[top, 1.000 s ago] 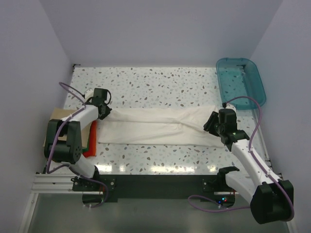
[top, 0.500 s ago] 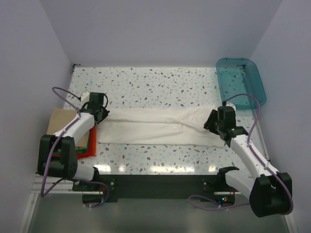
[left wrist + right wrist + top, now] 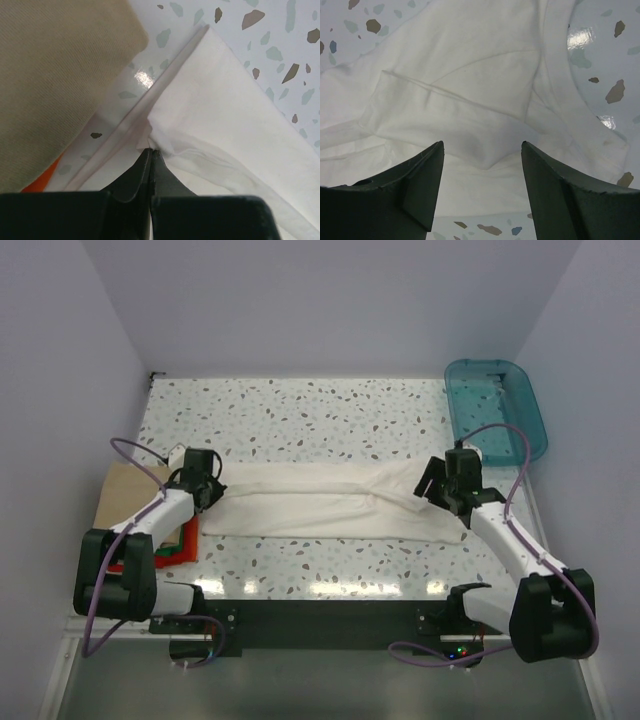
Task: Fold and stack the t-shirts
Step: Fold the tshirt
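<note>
White t-shirt (image 3: 320, 502) lies as a long folded strip mid-frame on the bench (image 3: 300, 410). Left claw (image 3: 150, 152) pinches its frame-left edge, probably for the fold. Right claw (image 3: 482, 150) hangs spread over the frame-right end.

White cloth t-shirt (image 3: 320, 500), folded long, lies across the speckled tabletop (image 3: 300, 410) between both hands. Left hand (image 3: 208, 492) sits on its left end. The folded tan cloth t-shirt (image 3: 125, 495) is just left of that hand. Right hand (image 3: 436, 486) is over the right end, with the teal plastic bin (image 3: 495, 410) beyond it.
</note>
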